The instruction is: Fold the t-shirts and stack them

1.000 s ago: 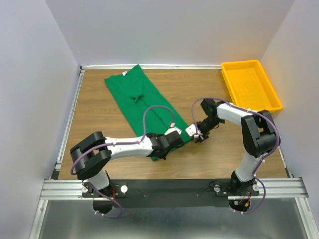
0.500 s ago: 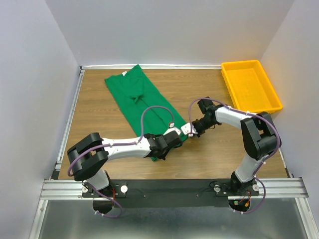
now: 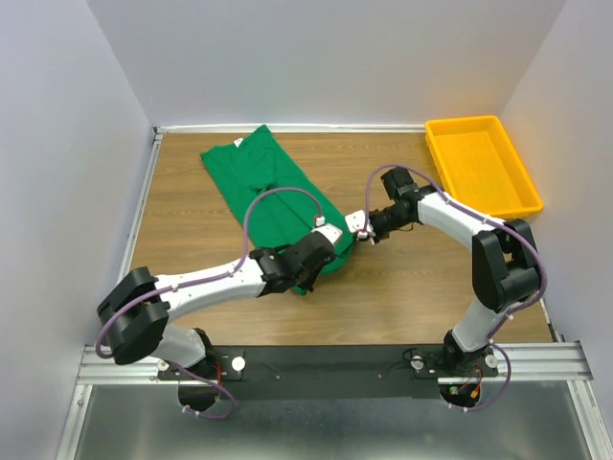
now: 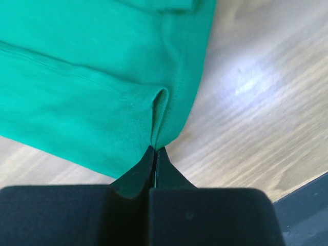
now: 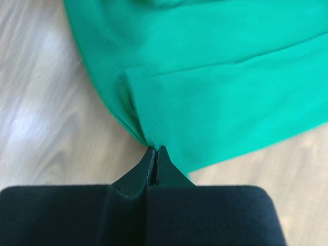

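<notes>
My left arm (image 3: 201, 283) starts at the lower left of the overhead view and reaches up and to the right across the wooden surface (image 3: 421, 287). My right arm (image 3: 455, 218) rises from the lower right and bends back leftward toward the middle. The two sets of jaws sit just beside each other near the centre of the frame, at the near end of the green t-shirt (image 3: 278, 196).

My left jaws are pressed together on a pinch of the hem. In the left wrist view the cloth (image 4: 92, 77) puckers into a small upright fold right at the tips, with bare wood (image 4: 256, 102) to the right. My right jaws are clamped as well, nipping the shirt's edge (image 5: 215, 66). There the green fills the top and right of the frame, with pale wood (image 5: 36, 102) on the left. How deep the fabric sits between those tips I cannot quite tell.

Beyond the jaws, the t-shirt lies as a long narrow strip running diagonally up to the upper left, its far end near the back edge of the surface. A yellow tray (image 3: 484, 163) sits in the upper right corner, well apart from the shirt.
</notes>
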You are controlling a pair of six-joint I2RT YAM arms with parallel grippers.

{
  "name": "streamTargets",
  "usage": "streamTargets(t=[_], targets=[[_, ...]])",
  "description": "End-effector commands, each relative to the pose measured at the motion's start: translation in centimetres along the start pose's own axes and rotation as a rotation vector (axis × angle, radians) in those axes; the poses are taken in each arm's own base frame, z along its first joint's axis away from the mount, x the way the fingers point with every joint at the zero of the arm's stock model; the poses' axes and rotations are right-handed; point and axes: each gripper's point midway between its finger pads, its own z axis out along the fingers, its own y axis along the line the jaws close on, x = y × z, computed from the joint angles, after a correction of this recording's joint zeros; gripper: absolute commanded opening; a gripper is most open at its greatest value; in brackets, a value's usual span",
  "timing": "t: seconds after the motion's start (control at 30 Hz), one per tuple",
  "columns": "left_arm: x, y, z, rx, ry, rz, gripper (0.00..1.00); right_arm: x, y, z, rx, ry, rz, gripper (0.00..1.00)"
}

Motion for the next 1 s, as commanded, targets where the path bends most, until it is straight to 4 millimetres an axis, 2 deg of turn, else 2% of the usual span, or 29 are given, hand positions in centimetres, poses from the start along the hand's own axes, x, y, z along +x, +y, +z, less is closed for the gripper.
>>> streamTargets(t=[0.0, 0.1, 0.13, 0.17, 0.27, 0.3, 0.37, 0.4, 0.5, 0.53, 0.6, 0.63, 0.67, 0.73, 0.77, 0.9, 0.97], targets=[[-3.4, 1.3, -1.4, 0.03, -0.109, -0.029, 0.0, -4.0, -3.2, -1.2, 0.05, -0.127, 0.049, 0.01], [-4.4, 3.1, -1.8, 0.021, -0.145, -0.052, 0.0, -4.8, -5.9, -1.8, 0.087, -0.142, 0.044, 0.01], [-4.8, 4.2, -1.7, 0.007, -0.156, -0.071, 0.0, -4.3, -6.2, -1.2, 0.076, -0.146, 0.076, 0.0], [-5.1, 4.6, -1.8, 0.014, -0.165, -0.077, 0.0, -4.8, -8.0, -1.7, 0.101, -0.147, 0.058, 0.0], [-5.7, 6.0, -1.8, 0.002, -0.182, -0.081, 0.0, -3.9, -9.8, -0.9, 0.102, -0.149, 0.105, 0.0], [-6.0, 7.2, -1.7, -0.016, -0.186, -0.1, 0.0, -4.3, -11.3, -1.2, 0.122, -0.155, 0.102, 0.01], [-6.7, 8.4, -1.6, -0.026, -0.196, -0.107, 0.0, -3.4, -12.1, 0.1, 0.109, -0.154, 0.137, 0.01], [-6.7, 9.6, -1.3, -0.043, -0.191, -0.126, 0.0, -4.0, -13.8, -0.2, 0.134, -0.155, 0.132, 0.0], [-7.2, 11.8, -0.8, -0.077, -0.186, -0.14, 0.0, -3.3, -15.3, 1.5, 0.133, -0.153, 0.157, 0.01], [-7.6, 13.5, -0.9, -0.105, -0.195, -0.168, 0.0, -4.1, -16.7, 1.4, 0.153, -0.16, 0.165, 0.01], [-7.6, 15.0, -0.5, -0.121, -0.185, -0.182, 0.0, -3.3, -17.7, 2.8, 0.155, -0.157, 0.219, 0.01], [-7.8, 16.3, -0.3, -0.142, -0.184, -0.19, 0.0, -3.3, -19.0, 3.2, 0.174, -0.153, 0.231, 0.01], [-7.9, 17.0, -0.5, -0.155, -0.189, -0.203, 0.0, -3.8, -19.7, 2.7, 0.189, -0.157, 0.214, 0.01], [-8.0, 18.9, -0.2, -0.18, -0.185, -0.214, 0.0, -2.9, -20.8, 3.9, 0.209, -0.138, 0.249, 0.01], [-8.2, 19.0, 0.0, -0.178, -0.186, -0.209, 0.0, -2.6, -21.3, 4.2, 0.22, -0.132, 0.261, 0.0], [-8.1, 22.1, 0.8, -0.219, -0.169, -0.232, 0.0, -2.8, -24.1, 4.8, 0.275, -0.138, 0.273, 0.01], [-8.4, 22.9, 1.2, -0.23, -0.168, -0.224, 0.0, -2.1, -24.5, 5.7, 0.284, -0.125, 0.297, 0.01]])
